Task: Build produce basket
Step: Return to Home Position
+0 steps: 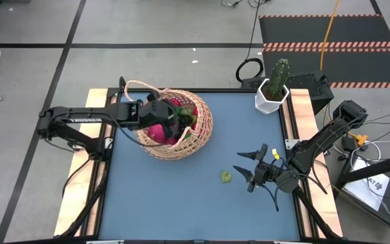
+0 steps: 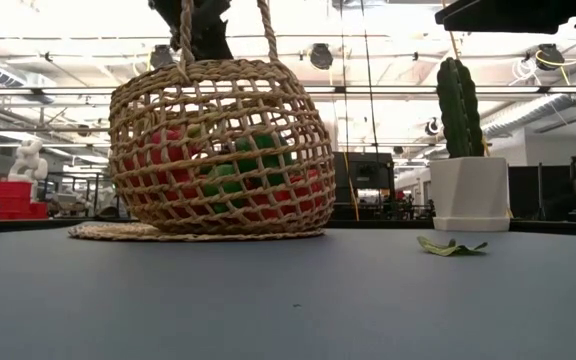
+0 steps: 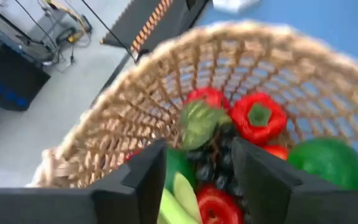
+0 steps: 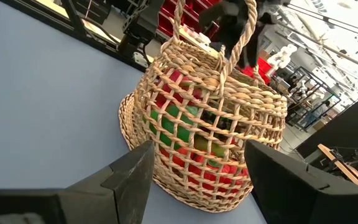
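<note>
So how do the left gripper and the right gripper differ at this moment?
The left gripper hangs over the mouth of the basket, above the produce; the right gripper hangs over bare table, near a small green scrap. The left gripper points down into the basket; the right gripper points sideways toward it. Both have jaws open and hold nothing.

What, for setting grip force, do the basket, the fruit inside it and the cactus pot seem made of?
Basket: tan woven wicker, matte; open lattice of twisted strands. Toy fruit: probably plastic, smooth with slight sheen. White pot: smooth, faceted, matte; ceramic or plastic, cannot tell.
</note>
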Robot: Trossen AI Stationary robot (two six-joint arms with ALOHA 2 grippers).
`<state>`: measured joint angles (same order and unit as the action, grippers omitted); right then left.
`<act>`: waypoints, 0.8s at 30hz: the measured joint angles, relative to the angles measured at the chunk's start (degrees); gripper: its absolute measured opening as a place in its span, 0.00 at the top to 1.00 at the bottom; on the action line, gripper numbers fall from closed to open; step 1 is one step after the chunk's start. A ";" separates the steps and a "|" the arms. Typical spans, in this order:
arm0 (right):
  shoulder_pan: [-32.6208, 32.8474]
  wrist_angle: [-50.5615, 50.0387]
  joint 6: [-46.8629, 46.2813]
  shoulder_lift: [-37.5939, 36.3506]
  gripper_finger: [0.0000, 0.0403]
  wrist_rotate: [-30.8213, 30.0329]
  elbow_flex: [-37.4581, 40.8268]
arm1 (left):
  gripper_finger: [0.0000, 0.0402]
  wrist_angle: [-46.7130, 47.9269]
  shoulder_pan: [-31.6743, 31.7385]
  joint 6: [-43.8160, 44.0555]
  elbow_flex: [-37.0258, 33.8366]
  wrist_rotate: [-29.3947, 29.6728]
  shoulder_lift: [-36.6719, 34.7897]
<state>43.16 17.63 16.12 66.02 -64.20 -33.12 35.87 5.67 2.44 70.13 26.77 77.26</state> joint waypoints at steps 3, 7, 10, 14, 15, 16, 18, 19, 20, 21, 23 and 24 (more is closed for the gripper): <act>0.00 -0.02 0.00 0.00 0.40 0.00 0.00 | 0.51 -0.24 -0.14 1.06 0.02 -0.05 -2.17; 0.02 -0.25 -0.03 0.00 0.40 0.00 0.00 | 0.51 -0.58 -1.23 2.96 0.02 -0.07 -6.64; 0.00 0.00 -0.53 0.00 0.40 0.00 0.00 | 0.54 -0.45 -2.83 5.08 0.02 -0.01 -10.65; 0.04 4.61 -0.10 -0.01 0.41 0.01 0.00 | 0.63 -0.98 -9.47 5.21 -0.68 3.77 -15.93; 0.06 6.03 0.50 -0.15 0.41 0.12 0.00 | 0.66 -1.40 -12.02 5.00 -1.31 6.14 -17.06; 0.12 7.04 1.15 -0.38 0.42 0.86 0.00 | 0.69 -2.05 -14.70 4.53 -2.22 8.48 -18.10; 0.22 7.96 1.29 -1.45 0.45 4.00 0.00 | 0.75 -4.28 -20.19 3.12 -4.82 13.38 -20.13; 0.24 7.87 1.12 -2.10 0.46 5.50 0.00 | 0.78 -5.67 -22.83 2.46 -6.31 15.52 -21.08; 0.25 7.91 0.89 -2.71 0.48 6.69 0.00 | 0.80 -7.40 -25.12 1.67 -7.96 17.03 -21.97; 0.25 7.83 0.79 -3.32 0.50 7.46 0.00 | 0.83 -9.19 -27.19 0.84 -9.59 18.15 -22.65; 0.49 7.82 0.78 -4.68 0.53 7.52 0.00 | 0.87 -12.45 -30.64 -0.45 -13.00 19.44 -23.84; 0.67 7.82 0.88 -5.42 0.55 7.52 0.00 | 0.88 -13.81 -32.01 -0.78 -14.73 19.73 -24.35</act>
<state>43.83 25.45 17.00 60.60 -56.69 -33.12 22.06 -26.34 1.66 55.40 46.50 52.90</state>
